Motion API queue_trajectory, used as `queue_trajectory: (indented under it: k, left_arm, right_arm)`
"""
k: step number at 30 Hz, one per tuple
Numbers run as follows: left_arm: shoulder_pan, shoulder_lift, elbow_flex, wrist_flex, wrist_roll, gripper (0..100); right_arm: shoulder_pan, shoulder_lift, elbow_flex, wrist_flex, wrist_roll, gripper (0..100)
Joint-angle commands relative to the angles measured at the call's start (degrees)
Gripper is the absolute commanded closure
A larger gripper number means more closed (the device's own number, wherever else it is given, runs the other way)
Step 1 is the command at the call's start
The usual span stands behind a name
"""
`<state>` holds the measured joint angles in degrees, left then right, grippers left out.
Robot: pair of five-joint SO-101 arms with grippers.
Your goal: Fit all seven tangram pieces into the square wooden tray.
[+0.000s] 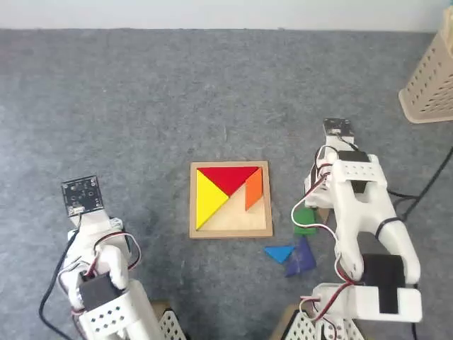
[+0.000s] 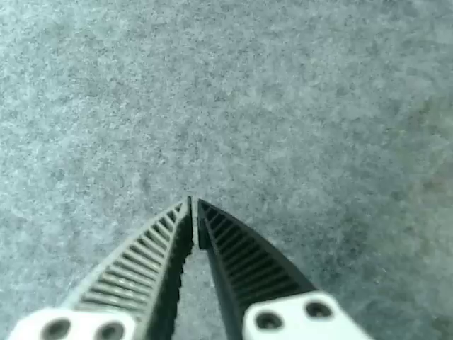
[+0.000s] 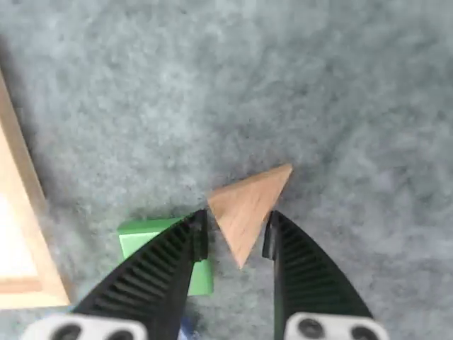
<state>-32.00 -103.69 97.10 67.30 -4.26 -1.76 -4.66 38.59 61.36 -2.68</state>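
Tray: The square wooden tray [image 1: 231, 234] is sitting at the middle of the grey counter [image 1: 141, 92], well away from every edge.

Pieces in the tray: A red triangle [image 1: 228, 177] is lying along the tray's far wall. A yellow triangle [image 1: 207, 200] is lying along the left wall and touching the red one. An orange parallelogram [image 1: 254, 191] is lying against the right wall, just below the red one. The near right part of the tray floor is showing bare wood.

Loose pieces: A green square [image 1: 305, 218] is lying on the counter just off the tray's right wall. A blue triangle [image 1: 279, 252] and a purple triangle [image 1: 301, 258] are lying touching each other, closer to the counter's near edge. A plain wooden triangle [image 3: 248, 205] is lying flat just beside the green square, on the side away from the tray.

Right hand: The right hand [image 3: 236, 230] is hanging low with its fingers apart, one tip on each side of the wooden triangle. The pictures are not showing whether the tips are pressing it. One finger is reaching over the green square's edge.

Left hand: The left hand [image 2: 194, 209] is hanging over bare counter toward the near left corner, its fingers together with nothing between them.

Basket: A pale perforated basket [image 1: 432, 78] is standing at the counter's far right corner.
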Motion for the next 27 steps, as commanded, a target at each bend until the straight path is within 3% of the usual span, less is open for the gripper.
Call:
queue_trajectory:
  k: [1, 15, 20, 27]
  left_arm:
    - [0.18, -0.44, -0.48, 0.35, 0.88, 99]
    - [0.18, -0.44, -0.48, 0.35, 0.88, 99]
    - [0.18, -0.44, -0.48, 0.35, 0.88, 99]
    - [0.18, -0.44, -0.48, 0.35, 0.88, 99]
  right_arm:
    - [0.04, -0.04, -3.08, -0.84, -2.29, 85.3]
    - [-2.95, 0.04, -2.9, -1.8, -5.54, 85.1]
    - [-3.03, 0.13, -2.73, -1.45, -5.71, 76.7]
    - [-3.21, 3.74, -3.34, -2.07, -5.54, 78.8]
